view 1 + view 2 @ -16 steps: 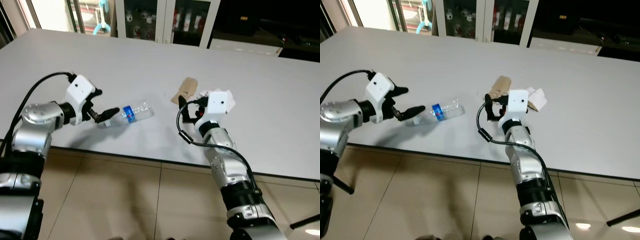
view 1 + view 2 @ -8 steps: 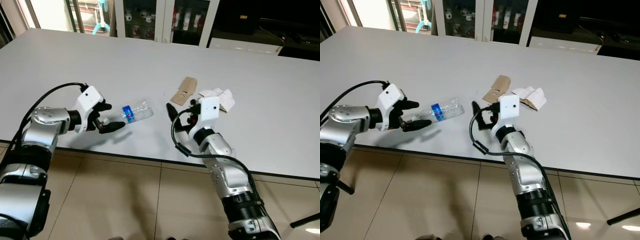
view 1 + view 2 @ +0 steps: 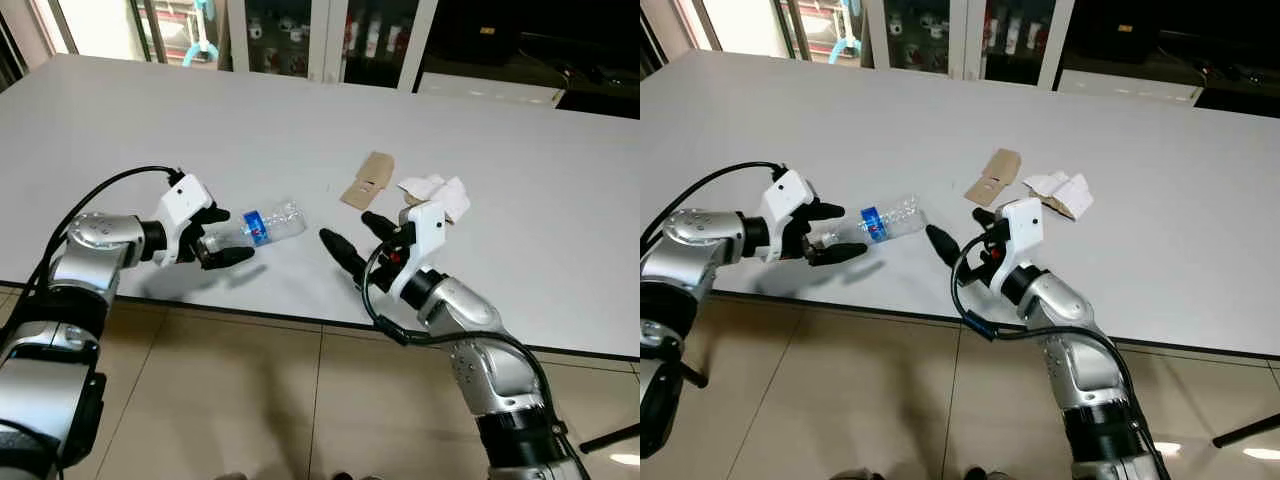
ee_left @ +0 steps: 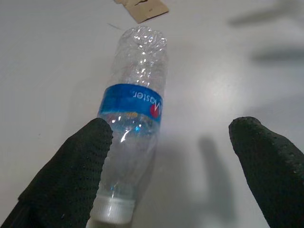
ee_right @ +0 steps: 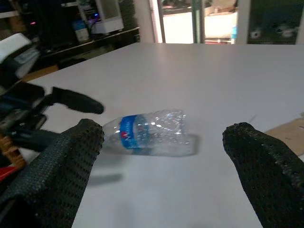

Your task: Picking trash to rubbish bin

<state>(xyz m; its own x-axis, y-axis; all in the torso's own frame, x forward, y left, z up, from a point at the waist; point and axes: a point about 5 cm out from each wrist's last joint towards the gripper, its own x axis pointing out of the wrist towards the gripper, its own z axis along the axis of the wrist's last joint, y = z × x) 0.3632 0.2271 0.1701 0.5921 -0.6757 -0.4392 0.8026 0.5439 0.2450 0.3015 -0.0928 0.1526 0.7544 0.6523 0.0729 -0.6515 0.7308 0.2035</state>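
**Bottle to be gripped at the cap end**

The plastic bottle (image 3: 258, 226) lies on its side at the centre-left of the counter (image 3: 150, 110). The left hand (image 3: 218, 239) is spread around its cap end; the right hand (image 3: 352, 238) is spread, just beside its base. The fingers should be closed squarely below the label.

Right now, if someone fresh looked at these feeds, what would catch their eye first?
The clear plastic bottle lying on its side near the white table's front edge, with the open left gripper around its cap end. The open right gripper points at it from the other side, with cardboard scraps and crumpled paper behind.
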